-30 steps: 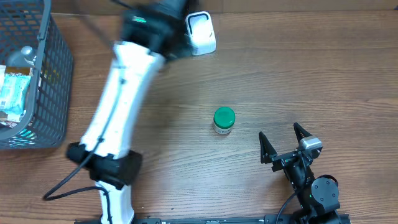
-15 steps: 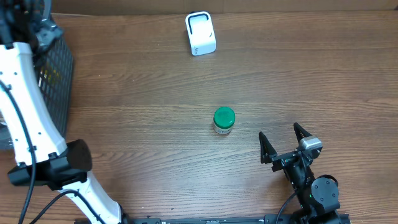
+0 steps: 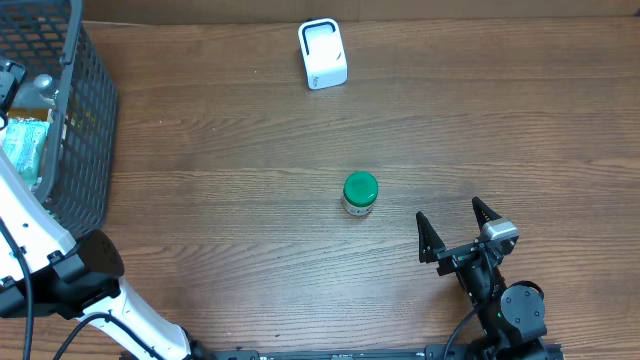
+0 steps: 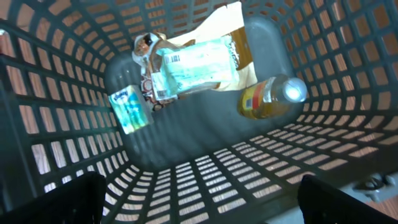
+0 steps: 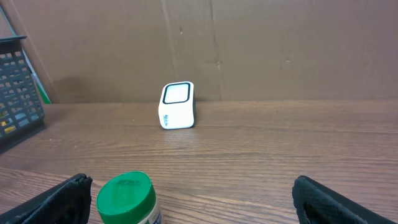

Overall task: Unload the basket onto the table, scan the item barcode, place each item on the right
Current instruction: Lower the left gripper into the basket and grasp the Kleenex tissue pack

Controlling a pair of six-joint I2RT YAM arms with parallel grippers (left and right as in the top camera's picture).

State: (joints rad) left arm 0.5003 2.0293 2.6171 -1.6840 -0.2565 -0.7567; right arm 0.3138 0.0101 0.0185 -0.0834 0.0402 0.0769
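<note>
The left pincer (image 4: 199, 186) hangs over the dark grey plastic basket with holes (image 4: 323, 56), its two fingers wide apart with nothing between them. I think this is the picking step: a thing must come out before it can be shown to the small white box-shaped scanner (image 3: 322, 52), which stands well apart at the back of the brown wooden table (image 3: 200, 150). In the basket lie a pale blue-green flat packet (image 4: 199, 68), a see-through bottle with a yellow label (image 4: 267, 99), a small blue pack (image 4: 129, 112) and a brown and white bag (image 4: 239, 53). The flat packet lies on top, so the pincer should next go straight down and shut on it. The right pincer (image 3: 449, 212) sits at the table's front, also wide apart and empty, near a little jar with a green lid (image 3: 360, 192). The packet has a white sticker with dark print, but its words are too small to read.
</note>
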